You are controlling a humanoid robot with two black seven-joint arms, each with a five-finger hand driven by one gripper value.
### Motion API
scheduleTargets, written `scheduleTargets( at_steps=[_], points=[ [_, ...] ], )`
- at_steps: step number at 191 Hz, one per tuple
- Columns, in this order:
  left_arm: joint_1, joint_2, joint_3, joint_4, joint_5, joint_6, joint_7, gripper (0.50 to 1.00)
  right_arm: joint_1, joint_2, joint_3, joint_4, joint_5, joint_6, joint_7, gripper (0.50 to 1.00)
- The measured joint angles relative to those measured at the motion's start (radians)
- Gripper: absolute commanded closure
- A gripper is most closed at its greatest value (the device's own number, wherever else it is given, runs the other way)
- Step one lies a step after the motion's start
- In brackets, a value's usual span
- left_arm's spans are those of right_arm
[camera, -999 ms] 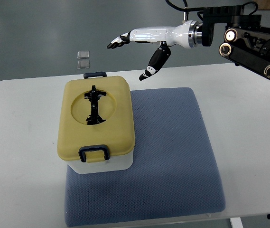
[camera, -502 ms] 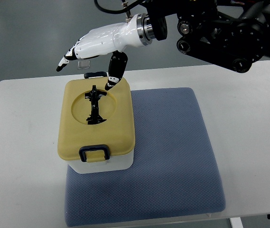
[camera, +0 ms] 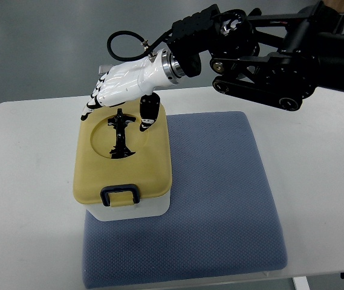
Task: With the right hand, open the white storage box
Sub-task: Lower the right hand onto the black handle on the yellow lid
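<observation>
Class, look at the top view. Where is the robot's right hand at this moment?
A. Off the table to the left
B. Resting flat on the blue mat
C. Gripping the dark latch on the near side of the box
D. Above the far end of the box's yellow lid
D: the right hand hangs over the far end of the yellow lid, fingers spread, while the near latch is untouched.

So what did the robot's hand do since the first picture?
The white right hand swept left and down from beyond the table to just over the far end of the yellow-lidded white storage box, fingers open, grasping nothing. The box, lid shut, and blue mat stayed put.
</observation>
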State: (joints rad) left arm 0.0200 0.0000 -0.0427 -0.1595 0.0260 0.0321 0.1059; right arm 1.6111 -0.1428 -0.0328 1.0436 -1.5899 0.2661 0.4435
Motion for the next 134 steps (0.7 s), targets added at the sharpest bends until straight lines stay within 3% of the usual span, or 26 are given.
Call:
scheduleTargets(
  at_steps=[72, 134],
  points=[
    [0.000, 0.000, 0.000, 0.000, 0.000, 0.000, 0.000, 0.500, -0.003, 0.029, -0.032, -0.002, -0.030, -0.063, 0.000, 0.570],
    [0.000, 0.000, 0.000, 0.000, 0.000, 0.000, 0.000, 0.500, -0.005, 0.030, -0.034, -0.007, -0.033, -0.068, -0.001, 0.585]
  ],
)
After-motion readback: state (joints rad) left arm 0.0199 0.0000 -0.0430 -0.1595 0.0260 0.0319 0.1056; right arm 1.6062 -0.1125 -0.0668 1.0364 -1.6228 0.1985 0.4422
